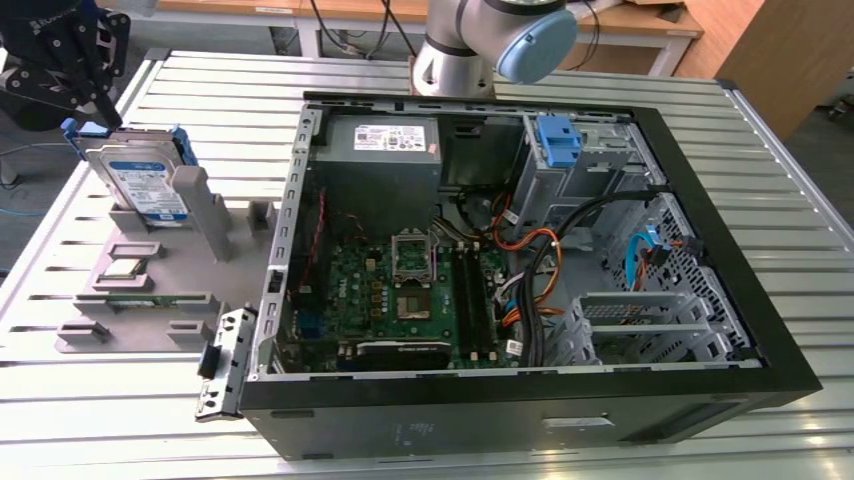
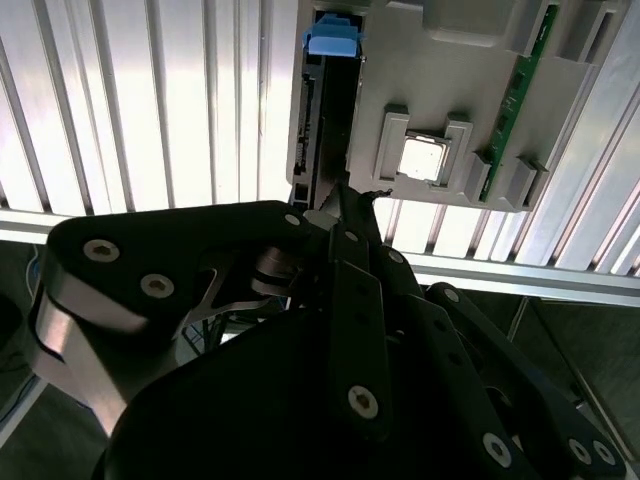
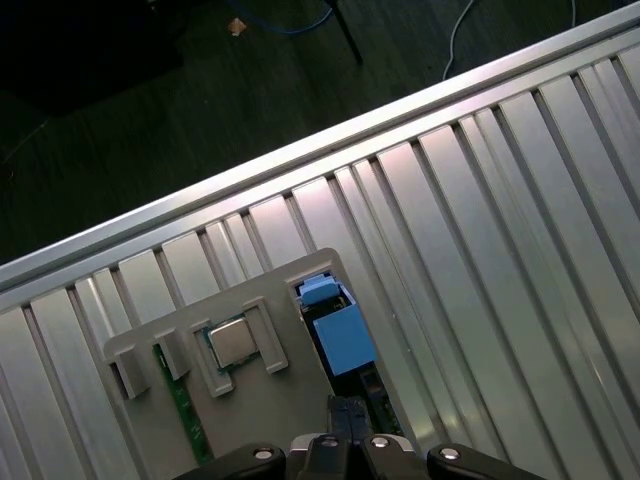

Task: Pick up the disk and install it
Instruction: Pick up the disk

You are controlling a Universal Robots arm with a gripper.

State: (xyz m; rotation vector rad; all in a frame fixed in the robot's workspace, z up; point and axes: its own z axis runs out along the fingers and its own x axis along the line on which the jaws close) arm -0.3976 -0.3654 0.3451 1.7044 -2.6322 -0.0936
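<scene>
now: you have the end effector (image 1: 96, 112) right at the top edge of the disk (image 1: 140, 190) (grasp: cannot tell)
disk: upright in grey holder (image 1: 187, 300)
holder: on counter (image 1: 227, 90)

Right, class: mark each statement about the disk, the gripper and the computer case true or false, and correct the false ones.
1. The disk stands upright in the grey holder. True.
2. The disk is already inside the case. False: it sits in the holder, outside the case, on the exterior view's left.
3. The gripper hangs over the case. False: it is above the disk's top end.
4. The case is open, with the motherboard showing. True.
</scene>
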